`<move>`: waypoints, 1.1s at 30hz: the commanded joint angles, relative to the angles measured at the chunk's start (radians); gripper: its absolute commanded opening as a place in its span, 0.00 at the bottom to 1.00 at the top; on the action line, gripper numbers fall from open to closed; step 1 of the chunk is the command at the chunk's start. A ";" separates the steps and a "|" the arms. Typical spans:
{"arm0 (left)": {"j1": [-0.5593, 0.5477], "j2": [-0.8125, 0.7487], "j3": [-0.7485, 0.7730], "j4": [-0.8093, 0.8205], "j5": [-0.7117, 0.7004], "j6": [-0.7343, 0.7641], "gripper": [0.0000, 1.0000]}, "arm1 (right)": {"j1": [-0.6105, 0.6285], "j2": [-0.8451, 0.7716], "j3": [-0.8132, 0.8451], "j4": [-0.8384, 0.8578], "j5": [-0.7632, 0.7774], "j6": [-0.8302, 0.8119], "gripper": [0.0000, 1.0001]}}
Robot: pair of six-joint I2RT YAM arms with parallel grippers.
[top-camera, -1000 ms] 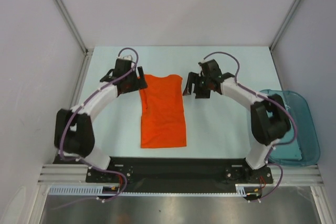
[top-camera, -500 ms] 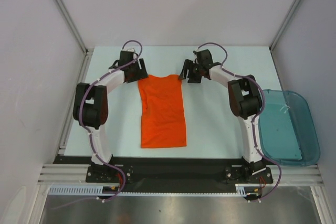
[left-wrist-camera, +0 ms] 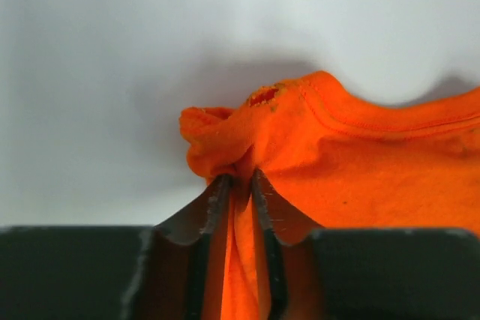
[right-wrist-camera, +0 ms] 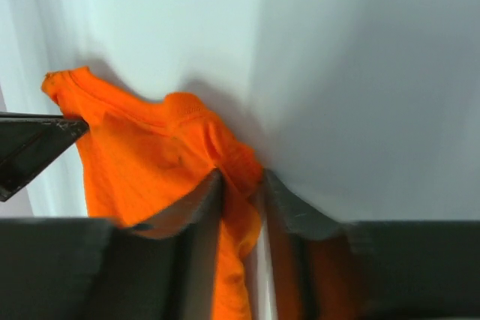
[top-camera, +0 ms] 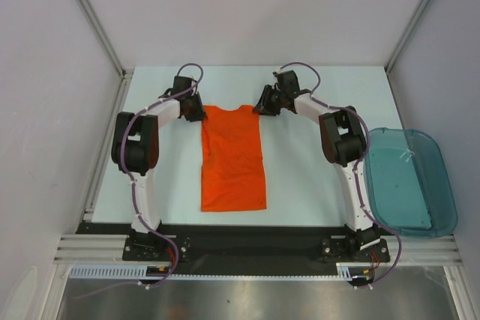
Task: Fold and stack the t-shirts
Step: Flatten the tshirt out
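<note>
The orange t-shirt (top-camera: pixel 232 159) lies flat in the middle of the pale table (top-camera: pixel 315 177). Its collar points to the upper part of the overhead frame and its hem to the lower part, just short of the black rail (top-camera: pixel 247 239) that carries the arm bases.

The left gripper (top-camera: pixel 196 110) sits at the shirt's upper-left corner and the right gripper (top-camera: pixel 262 104) at its upper-right corner, one on each shoulder.

In the left wrist view the fingers (left-wrist-camera: pixel 214 204) are closed on a bunched ridge of orange cloth that rises between them at lower centre. The collar seam runs off to the right of the frame. In the right wrist view that gripper (right-wrist-camera: pixel 241 181) likewise pinches a fold of the shoulder at lower centre. A dark wedge at the left edge there is probably the other gripper's finger, though the view is too close to be sure.

Bare table lies open on both sides of the shirt, and a narrower strip runs between the collar and the back wall (top-camera: pixel 247 13). The teal bin (top-camera: pixel 411 132) stands at the right edge of the frame, well apart from the shirt.
</note>
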 commanded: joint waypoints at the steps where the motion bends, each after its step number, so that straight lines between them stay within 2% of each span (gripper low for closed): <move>1: 0.034 0.020 0.068 0.029 0.061 0.003 0.21 | 0.012 0.020 0.044 0.011 0.012 0.041 0.28; 2: 0.041 0.019 0.076 0.028 0.077 0.004 0.13 | 0.011 0.023 0.056 0.013 0.006 0.061 0.23; 3: 0.052 0.017 0.097 0.028 0.075 0.007 0.10 | 0.008 0.033 0.114 -0.008 -0.003 0.066 0.17; 4: 0.057 0.016 0.117 0.023 0.075 0.019 0.03 | 0.008 0.043 0.154 -0.027 -0.003 0.067 0.04; 5: 0.069 0.016 0.143 -0.003 0.089 0.021 0.00 | 0.009 0.050 0.197 -0.051 -0.002 0.064 0.00; 6: 0.075 -0.004 0.209 -0.013 0.101 0.021 0.00 | 0.011 0.061 0.258 -0.105 0.008 0.073 0.00; 7: 0.080 -0.024 0.235 -0.021 0.103 0.024 0.00 | 0.015 0.079 0.366 -0.122 0.009 0.083 0.00; 10: 0.088 -0.156 0.353 -0.084 0.072 0.057 0.00 | 0.041 0.077 0.555 -0.144 0.014 0.136 0.00; 13: 0.081 -0.312 0.450 -0.144 0.014 0.137 0.00 | 0.086 0.020 0.648 -0.118 0.038 0.190 0.00; 17: 0.088 -0.510 0.562 -0.212 -0.073 0.202 0.00 | 0.119 -0.078 0.686 -0.039 0.035 0.274 0.00; 19: 0.091 -0.654 0.538 -0.173 -0.113 0.184 0.00 | 0.145 -0.132 0.688 0.001 0.066 0.280 0.00; 21: 0.091 -0.702 0.588 -0.181 -0.106 0.164 0.00 | 0.159 -0.195 0.689 0.037 0.086 0.287 0.00; 25: 0.088 -0.828 0.587 -0.146 -0.019 0.122 0.00 | 0.162 -0.279 0.685 0.021 0.084 0.304 0.00; 28: 0.077 -0.912 0.515 -0.072 0.087 0.044 0.00 | 0.149 -0.357 0.639 -0.039 0.098 0.241 0.00; 29: 0.039 -0.927 0.464 -0.040 0.125 0.020 0.00 | 0.140 -0.379 0.613 -0.062 0.101 0.224 0.00; 30: 0.008 -0.953 0.420 -0.015 0.141 -0.020 0.00 | 0.127 -0.409 0.576 -0.105 0.094 0.192 0.00; 31: -0.030 -0.979 0.357 0.017 0.149 -0.036 0.00 | 0.113 -0.470 0.455 -0.120 0.086 0.179 0.02; 32: -0.117 -1.031 0.196 0.092 0.147 -0.059 0.00 | 0.080 -0.517 0.371 -0.137 0.069 0.166 0.04; 33: -0.165 -1.062 0.106 0.118 0.126 -0.063 0.00 | 0.060 -0.592 0.175 -0.139 0.052 0.150 0.13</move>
